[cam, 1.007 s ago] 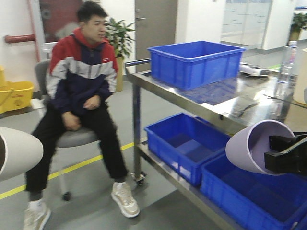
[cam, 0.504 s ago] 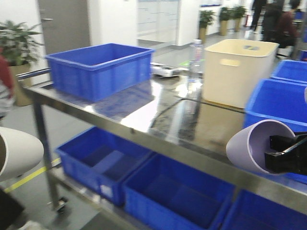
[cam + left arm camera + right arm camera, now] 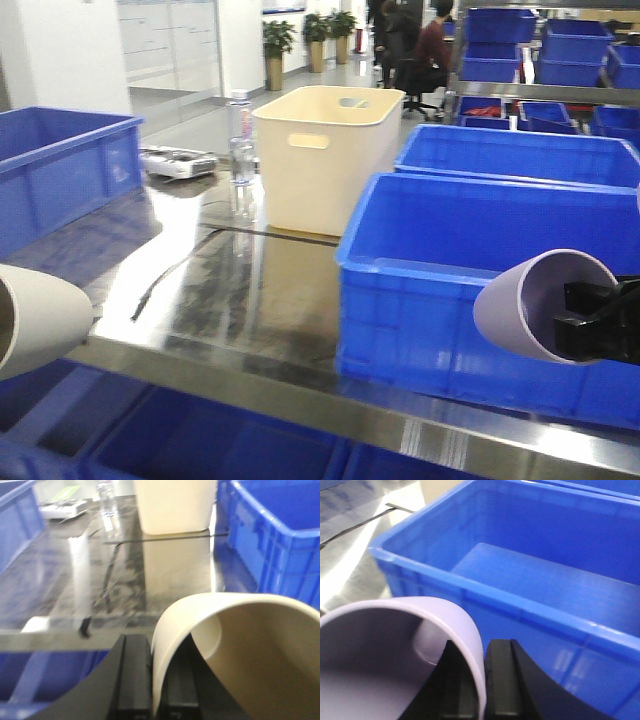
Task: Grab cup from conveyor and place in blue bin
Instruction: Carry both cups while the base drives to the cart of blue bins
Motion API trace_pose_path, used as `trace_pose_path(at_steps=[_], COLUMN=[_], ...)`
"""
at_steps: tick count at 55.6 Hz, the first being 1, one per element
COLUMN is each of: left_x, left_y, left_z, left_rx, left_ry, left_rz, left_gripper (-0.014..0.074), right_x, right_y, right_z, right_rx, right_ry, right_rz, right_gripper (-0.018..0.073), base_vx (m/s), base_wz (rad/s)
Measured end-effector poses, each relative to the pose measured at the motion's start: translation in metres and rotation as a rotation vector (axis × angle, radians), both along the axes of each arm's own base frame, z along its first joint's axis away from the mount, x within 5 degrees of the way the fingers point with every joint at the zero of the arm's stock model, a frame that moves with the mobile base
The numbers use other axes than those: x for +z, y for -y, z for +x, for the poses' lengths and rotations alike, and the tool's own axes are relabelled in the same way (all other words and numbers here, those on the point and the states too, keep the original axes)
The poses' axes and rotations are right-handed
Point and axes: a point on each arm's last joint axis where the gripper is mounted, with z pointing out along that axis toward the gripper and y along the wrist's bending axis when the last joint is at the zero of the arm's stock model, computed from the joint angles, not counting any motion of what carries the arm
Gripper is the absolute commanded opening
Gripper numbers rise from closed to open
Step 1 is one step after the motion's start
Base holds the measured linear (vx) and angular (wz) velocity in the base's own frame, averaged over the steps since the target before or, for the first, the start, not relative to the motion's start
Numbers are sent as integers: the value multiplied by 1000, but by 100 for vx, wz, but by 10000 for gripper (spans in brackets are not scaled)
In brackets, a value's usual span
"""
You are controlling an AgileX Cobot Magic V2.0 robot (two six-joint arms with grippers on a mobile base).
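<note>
My right gripper (image 3: 590, 322) is shut on the rim of a lilac cup (image 3: 530, 300), which lies on its side with its mouth facing the camera. The wrist view shows one finger inside the lilac cup (image 3: 380, 650) and one outside, at the right gripper (image 3: 482, 680). It hangs just in front of the blue bin (image 3: 440, 300), whose near rim (image 3: 530, 612) is right ahead and whose floor is bare. My left gripper (image 3: 157, 680) is shut on the wall of a cream cup (image 3: 250, 645), seen at the far left (image 3: 35, 315). The conveyor is out of view.
The blue bin stands on a shiny steel table (image 3: 250, 300) beside a cream tub (image 3: 325, 160) with slot handles. A water bottle (image 3: 241, 140) and a black cable lie behind. Another blue crate (image 3: 50, 170) is at left, more (image 3: 520, 150) behind, others on the lower shelf (image 3: 200, 440).
The whole view has swung to the right: the seated man slid out, the table-top crate slid to the far left edge, and the cream tub and blue bin came in front. Both cups stay gripped.
</note>
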Motion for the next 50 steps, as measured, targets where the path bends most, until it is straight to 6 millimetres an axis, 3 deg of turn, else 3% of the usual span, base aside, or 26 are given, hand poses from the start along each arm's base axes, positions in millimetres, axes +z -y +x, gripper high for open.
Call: trace_pose_path(at_steps=[50], left_x=[0], left_y=[0], left_z=[0], left_rx=[0], left_ry=[0], left_rz=[0], left_gripper=[0], right_x=[1], right_y=[0], right_z=[0], right_rx=[1], right_ry=[5], right_rz=[5], right_gripper=[-9], base_vx=[12], base_wz=[-23])
